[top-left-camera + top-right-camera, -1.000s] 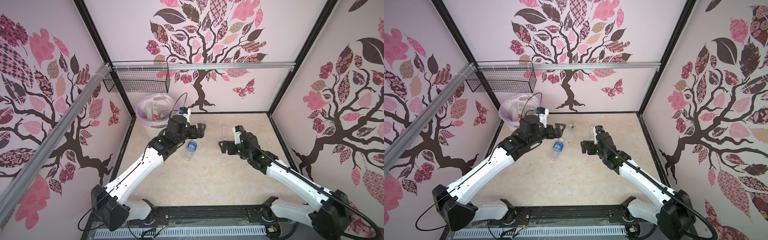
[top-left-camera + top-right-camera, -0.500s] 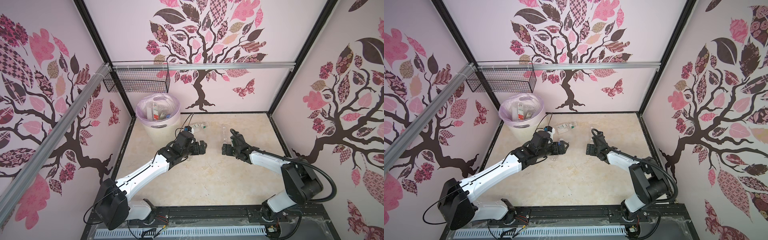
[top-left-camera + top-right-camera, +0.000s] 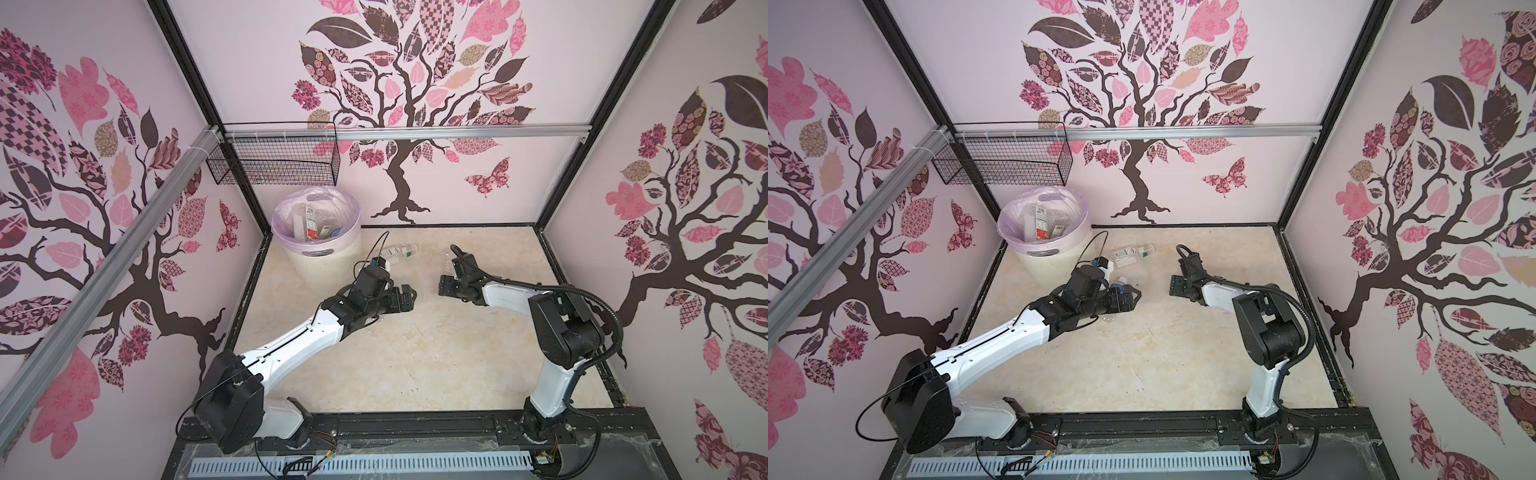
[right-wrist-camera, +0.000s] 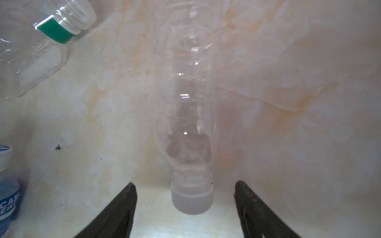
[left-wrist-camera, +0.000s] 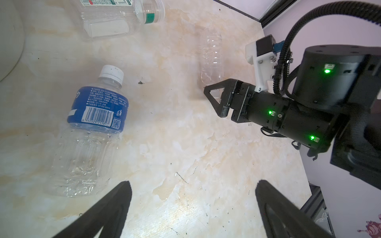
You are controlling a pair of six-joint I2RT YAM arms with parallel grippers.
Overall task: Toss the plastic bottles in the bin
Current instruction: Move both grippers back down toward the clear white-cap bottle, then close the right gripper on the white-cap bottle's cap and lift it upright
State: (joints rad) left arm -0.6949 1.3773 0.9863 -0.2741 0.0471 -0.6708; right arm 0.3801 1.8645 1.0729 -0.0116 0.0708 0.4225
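A clear, label-free plastic bottle [image 4: 191,115] lies on the marbled floor. Its white cap [image 4: 192,198] sits between the fingers of my right gripper [image 4: 185,183], which is open with a gap on each side of the cap. A blue-labelled bottle [image 5: 97,115] with a white cap lies beside my left gripper [image 5: 192,185], which is open over bare floor. A clear square bottle with a green neck band [image 3: 399,252] lies near the bin [image 3: 322,266]. The cream bin with its lilac bag stands at the back left and holds several bottles. In both top views the grippers [image 3: 409,296] [image 3: 1172,286] face each other, only the right one low over the floor.
A black wire mesh basket [image 3: 274,164] hangs on the back wall above the bin. An aluminium rail [image 3: 457,132] crosses the back wall. Patterned walls close in three sides, and the black base rail [image 3: 415,426] runs along the front.
Both arms have come down, only the right one low to the floor. My left gripper moved from beside the bin to beside the blue-labelled bottle. My right gripper's jaws have narrowed around the clear bottle's cap.
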